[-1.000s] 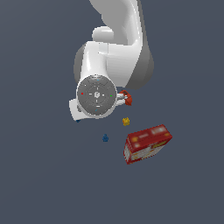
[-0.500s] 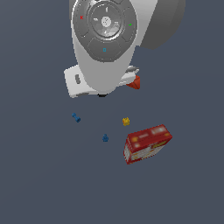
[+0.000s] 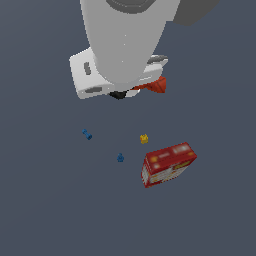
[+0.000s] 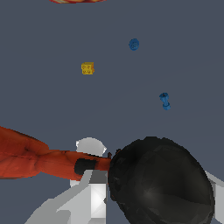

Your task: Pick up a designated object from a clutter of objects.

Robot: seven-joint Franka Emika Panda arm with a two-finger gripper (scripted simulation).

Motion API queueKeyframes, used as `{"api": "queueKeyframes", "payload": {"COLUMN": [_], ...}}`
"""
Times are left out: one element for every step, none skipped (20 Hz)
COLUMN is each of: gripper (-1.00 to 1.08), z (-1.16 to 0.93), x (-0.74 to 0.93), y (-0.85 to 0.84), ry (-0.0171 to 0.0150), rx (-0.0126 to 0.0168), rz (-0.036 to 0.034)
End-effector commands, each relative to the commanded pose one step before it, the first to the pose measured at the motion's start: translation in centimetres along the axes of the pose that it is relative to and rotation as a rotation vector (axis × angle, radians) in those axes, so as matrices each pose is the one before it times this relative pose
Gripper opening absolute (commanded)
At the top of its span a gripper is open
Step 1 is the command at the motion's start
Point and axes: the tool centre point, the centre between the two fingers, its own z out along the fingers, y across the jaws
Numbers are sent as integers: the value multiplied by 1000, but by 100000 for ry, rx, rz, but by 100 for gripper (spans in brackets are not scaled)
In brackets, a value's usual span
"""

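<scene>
Gripper (image 4: 94, 181) right on the drill (image 4: 30, 157), jaw state impossible to tell behind its black base, orange-red body poking out beside the arm, yellow block (image 3: 144, 138) and 2 blue pieces (image 3: 87, 134) farther off, red box (image 3: 167, 163) farthest out

You've got five loose things here, in four kinds. One drill (image 3: 156, 85), orange-red, mostly tucked under the arm in the exterior view; in the wrist view it sits right at the jaws, orange body and big black end filling the near part of the picture. One red box (image 3: 167, 163), well away from the jaws. One tiny yellow block (image 3: 144, 138), between the jaws and the box. Two tiny blue pieces: one blue piece (image 3: 87, 134) off toward the exterior view's left, the other blue piece (image 3: 120, 158) farther from the jaws, near the box. One arm, one gripper (image 3: 120, 94).
</scene>
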Motion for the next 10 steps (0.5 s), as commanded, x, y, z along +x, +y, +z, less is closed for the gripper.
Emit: {"api": "queueKeyframes", "payload": {"gripper": [-100, -100, -100, -100, -100, -100, -100, -100, -100, -100], "z": [-528, -52, -17, 268, -23, -69, -115, -160, -205, -249], "x": [-339, -28, -9, 190, -20, -61, -103, -144, -187, -230], "y": [-108, -13, -4, 33, -4, -12, -20, -29, -38, -48], "ry": [300, 0, 0, -325, 0, 0, 0, 0, 0, 0], "rx": [-63, 0, 0, 57, 0, 0, 0, 0, 0, 0], "rz": [52, 0, 0, -29, 0, 0, 0, 0, 0, 0]}}
